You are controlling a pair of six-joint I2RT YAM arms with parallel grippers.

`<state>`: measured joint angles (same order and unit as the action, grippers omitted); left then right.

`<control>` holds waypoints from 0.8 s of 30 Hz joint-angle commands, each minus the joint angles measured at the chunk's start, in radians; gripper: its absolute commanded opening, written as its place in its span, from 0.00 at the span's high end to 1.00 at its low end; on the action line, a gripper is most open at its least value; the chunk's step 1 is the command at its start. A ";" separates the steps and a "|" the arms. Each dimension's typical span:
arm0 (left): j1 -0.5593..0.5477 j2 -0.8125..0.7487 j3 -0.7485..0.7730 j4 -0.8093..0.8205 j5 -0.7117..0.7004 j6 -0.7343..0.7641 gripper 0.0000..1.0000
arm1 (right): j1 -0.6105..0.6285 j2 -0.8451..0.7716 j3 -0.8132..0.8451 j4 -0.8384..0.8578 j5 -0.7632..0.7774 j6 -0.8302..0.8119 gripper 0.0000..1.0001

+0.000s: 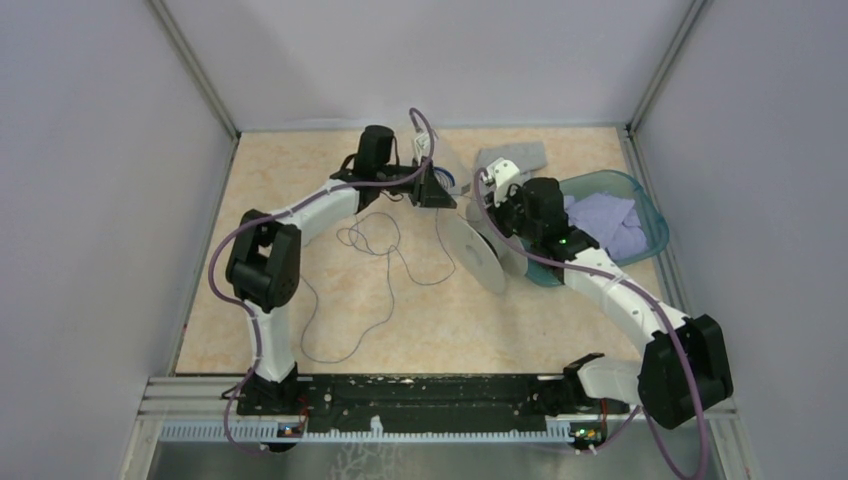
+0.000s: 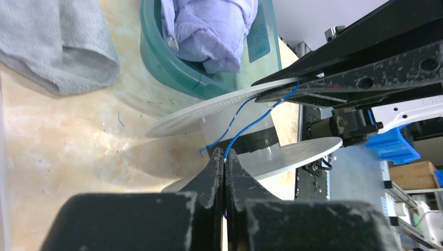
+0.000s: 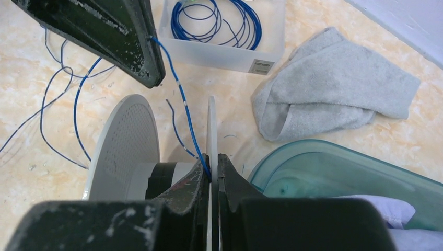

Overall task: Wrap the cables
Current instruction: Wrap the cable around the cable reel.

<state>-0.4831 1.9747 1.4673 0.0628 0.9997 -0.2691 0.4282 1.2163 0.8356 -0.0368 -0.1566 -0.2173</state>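
On the beige marbled table (image 1: pixel 420 320), the cable (image 3: pixel 184 102) lies in loose loops left of centre — one end rises into the left gripper (image 2: pixel 225 156), fingers squeezed tight on it. Rightward, the right gripper (image 3: pixel 211 159) clamps the flange of the pale spool (image 3: pixel 125 141), apparently trapping the cable's tip too.

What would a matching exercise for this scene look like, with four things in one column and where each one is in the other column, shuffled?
Things:
1. pale spool
2. purple cloth
3. grey towel
4. coiled blue wire

Places:
A. inside the clear box
B. flange pinched by the right gripper
C. crumpled on the table
D. in the teal bin

Pairs: 1-B, 2-D, 3-C, 4-A.
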 commanded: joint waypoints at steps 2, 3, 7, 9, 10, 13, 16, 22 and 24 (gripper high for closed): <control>-0.021 -0.017 0.078 -0.050 -0.035 0.070 1.00 | -0.021 0.018 0.078 -0.101 -0.019 -0.019 0.85; -0.023 -0.018 0.079 -0.050 -0.043 0.069 1.00 | -0.023 0.025 0.096 -0.128 -0.026 -0.018 0.81; -0.022 -0.020 0.080 -0.042 -0.076 0.053 1.00 | -0.031 0.007 0.137 -0.258 -0.038 -0.046 0.58; -0.023 -0.016 0.085 -0.042 -0.085 0.049 1.00 | -0.047 -0.029 0.128 -0.305 -0.037 -0.065 0.45; -0.022 -0.013 0.088 -0.041 -0.086 0.048 1.00 | -0.056 -0.050 0.124 -0.326 -0.033 -0.071 0.44; -0.023 -0.007 0.098 -0.046 -0.086 0.042 1.00 | -0.073 -0.103 0.106 -0.378 -0.023 -0.093 0.43; -0.022 -0.007 0.108 -0.049 -0.079 0.032 1.00 | -0.075 -0.120 0.081 -0.395 -0.014 -0.092 0.51; -0.038 -0.016 0.131 -0.017 -0.001 -0.011 1.00 | -0.075 -0.110 0.065 -0.338 -0.038 -0.046 0.93; -0.048 -0.023 0.127 0.009 0.046 -0.019 1.00 | -0.075 -0.104 0.064 -0.296 -0.043 -0.022 0.99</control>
<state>-0.5076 1.9747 1.5654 0.0227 0.9508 -0.2615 0.3569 1.1122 0.9016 -0.4099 -0.1890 -0.2752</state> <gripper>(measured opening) 0.006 0.058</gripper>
